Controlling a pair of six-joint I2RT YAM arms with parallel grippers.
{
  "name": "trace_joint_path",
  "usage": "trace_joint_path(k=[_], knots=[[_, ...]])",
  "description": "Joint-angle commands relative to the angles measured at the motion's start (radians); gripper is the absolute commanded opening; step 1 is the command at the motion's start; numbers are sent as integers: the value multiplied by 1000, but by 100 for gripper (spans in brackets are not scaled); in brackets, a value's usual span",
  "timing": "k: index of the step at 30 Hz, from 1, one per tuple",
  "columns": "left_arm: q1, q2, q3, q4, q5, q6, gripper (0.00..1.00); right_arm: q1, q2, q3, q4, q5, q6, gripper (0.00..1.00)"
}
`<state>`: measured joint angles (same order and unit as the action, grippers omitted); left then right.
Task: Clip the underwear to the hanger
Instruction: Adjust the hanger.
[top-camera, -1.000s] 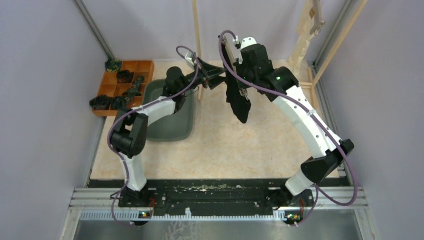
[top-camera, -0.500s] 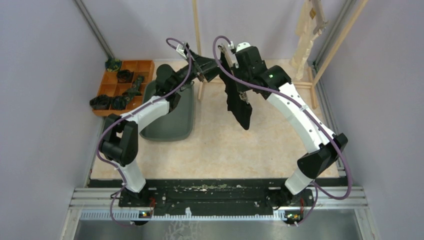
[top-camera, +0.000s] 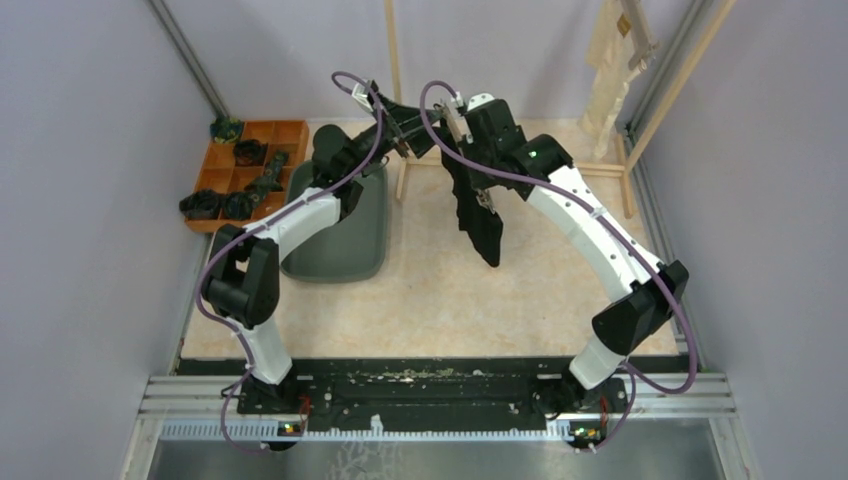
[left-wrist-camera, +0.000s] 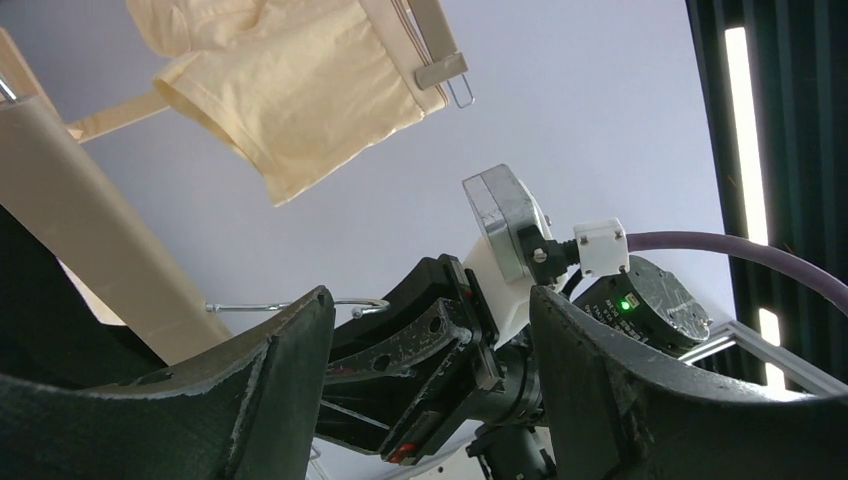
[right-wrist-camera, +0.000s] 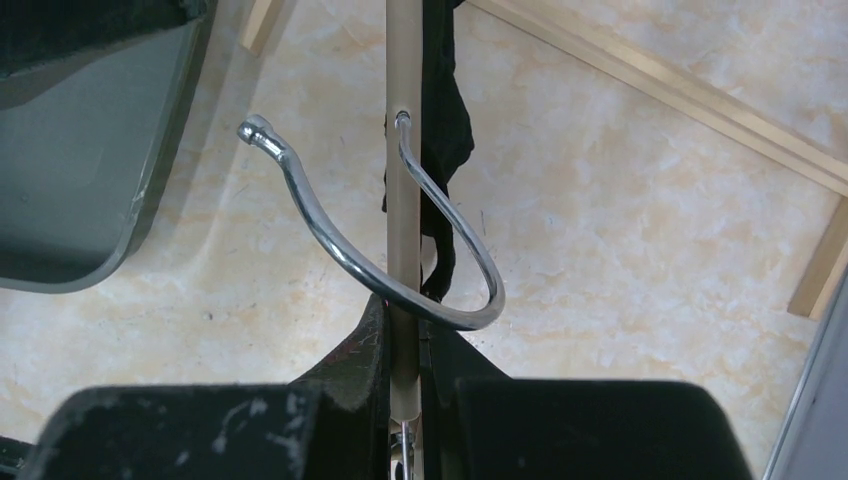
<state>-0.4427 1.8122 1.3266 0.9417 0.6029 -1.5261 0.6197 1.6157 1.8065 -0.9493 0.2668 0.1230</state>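
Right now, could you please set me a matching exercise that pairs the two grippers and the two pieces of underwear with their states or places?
Column one:
1. left gripper
2. right gripper
3. black underwear
4. cream underwear

Column two:
A. hanging high at the far right, away from both arms
B. open, holding nothing
C. dangling below the hanger
D. shut on the hanger's bar

Pairs: 1-B, 2-D, 3-C, 4-A
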Motion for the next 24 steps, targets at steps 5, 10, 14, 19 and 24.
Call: trace_joint_path(k=[5, 10, 14, 19, 24], knots=[[0, -24, -39, 101, 13, -55, 77, 6, 29, 44, 90, -7, -2, 0], [-1, -29, -58, 130, 37, -82, 77, 4, 95, 79, 90, -11, 2, 0], [0, -41, -80, 138, 41, -84, 77, -3, 113, 95, 88, -17, 6, 0], [-2, -49, -93, 133, 48, -81, 77, -7, 115, 102, 93, -21, 7, 0], [-9, -49, -111, 131, 41, -76, 77, -7, 123, 114, 92, -31, 8, 0]])
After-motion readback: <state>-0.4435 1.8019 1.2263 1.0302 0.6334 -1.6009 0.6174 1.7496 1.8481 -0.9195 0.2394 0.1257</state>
